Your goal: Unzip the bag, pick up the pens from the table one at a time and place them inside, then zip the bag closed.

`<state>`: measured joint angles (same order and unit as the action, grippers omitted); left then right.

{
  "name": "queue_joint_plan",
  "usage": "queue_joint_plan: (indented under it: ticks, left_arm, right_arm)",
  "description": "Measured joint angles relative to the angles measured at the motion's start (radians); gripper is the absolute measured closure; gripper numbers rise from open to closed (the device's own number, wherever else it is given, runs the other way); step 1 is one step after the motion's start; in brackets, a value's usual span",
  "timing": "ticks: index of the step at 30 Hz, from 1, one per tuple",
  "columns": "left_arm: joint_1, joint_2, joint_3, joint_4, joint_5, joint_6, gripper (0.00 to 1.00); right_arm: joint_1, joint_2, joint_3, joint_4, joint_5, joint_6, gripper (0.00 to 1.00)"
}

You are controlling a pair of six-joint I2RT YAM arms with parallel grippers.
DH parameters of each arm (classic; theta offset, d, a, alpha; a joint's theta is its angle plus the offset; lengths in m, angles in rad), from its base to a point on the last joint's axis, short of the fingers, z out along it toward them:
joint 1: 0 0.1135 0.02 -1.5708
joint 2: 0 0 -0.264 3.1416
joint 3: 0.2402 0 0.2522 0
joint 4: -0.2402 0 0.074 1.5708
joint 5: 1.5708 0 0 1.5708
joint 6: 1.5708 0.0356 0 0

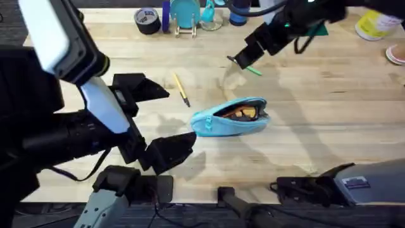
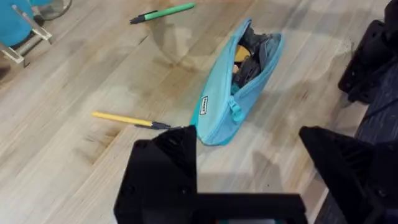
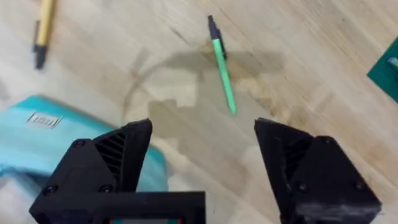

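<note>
Left to right: left gripper (image 1: pixel 158 123) open, empty; yellow pen (image 1: pixel 181 89) on the table (image 1: pixel 329 120) at the bag's (image 1: pixel 231 118) 10 o'clock; bag unzipped; green pen (image 1: pixel 253 70), at 1 o'clock, unpicked beneath open right gripper (image 3: pixel 202 155); zipping remains.

Bag (image 3: pixel 37 134) cut off by frame edge in right wrist view; bag contents (image 1: pixel 239 113) indistinct.

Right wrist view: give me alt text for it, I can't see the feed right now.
The open right gripper hovers over the table with the green pen lying just ahead, between its fingers' line. The blue bag sits beside one finger, and the yellow pen lies farther off.
</note>
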<state>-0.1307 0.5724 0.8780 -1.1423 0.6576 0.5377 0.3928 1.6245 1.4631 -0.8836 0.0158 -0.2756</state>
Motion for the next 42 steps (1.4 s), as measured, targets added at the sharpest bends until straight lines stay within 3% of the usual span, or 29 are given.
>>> queue_joint_plan:
  ticks: [12, 28, 42]
  left_arm:
    - [0.000, 0.000, 0.000, 0.000, 0.000, 0.000, 0.006]
    - [0.000, 0.000, 0.000, 0.000, 0.000, 0.000, 0.006]
    - [0.000, 0.000, 0.000, 0.000, 0.000, 0.000, 0.006]
  right_arm:
    - [-0.010, 0.171, 0.000, 0.196, 0.000, 0.000, 0.005]
    - [-0.086, 0.285, 0.000, 0.205, 0.000, 0.004, 0.005]
    - [-0.090, 0.384, 0.008, 0.201, -0.005, 0.031, 0.005]
